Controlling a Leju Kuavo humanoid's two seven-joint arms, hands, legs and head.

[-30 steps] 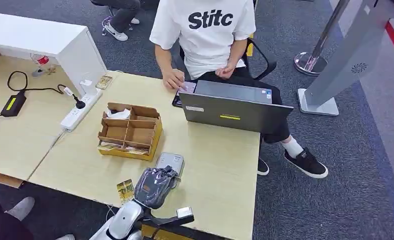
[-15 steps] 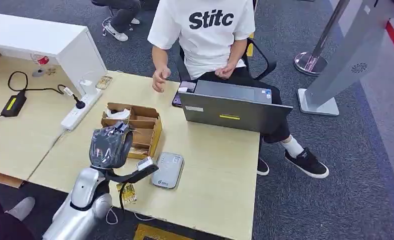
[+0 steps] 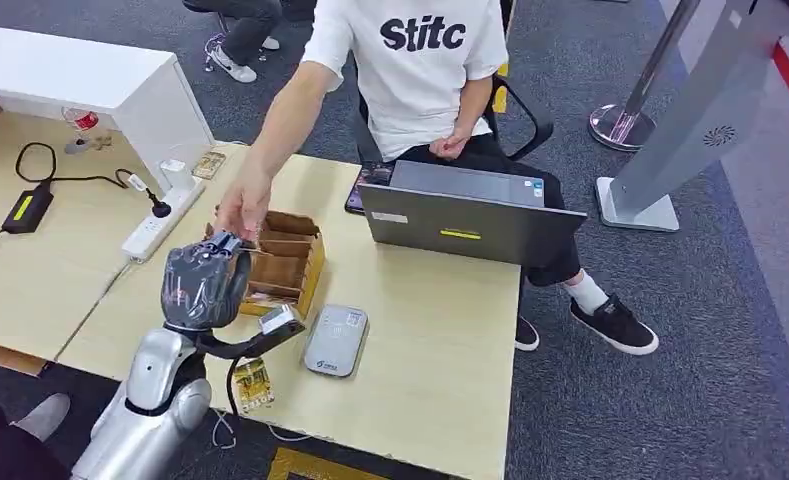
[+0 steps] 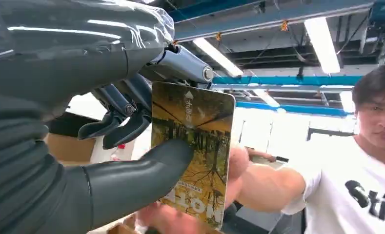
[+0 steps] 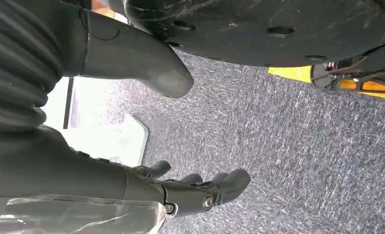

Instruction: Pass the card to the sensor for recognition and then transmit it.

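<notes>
Handover: my left hand offers the card to the person's hand.

My left hand is raised over the worktop beside the cardboard organiser, pinching the card upright between thumb and fingers; the reader lies just to its right. If I release before their grip closes, it could drop into a compartment. My right hand hangs over carpet, fingers loosely apart, holding nothing.
</notes>
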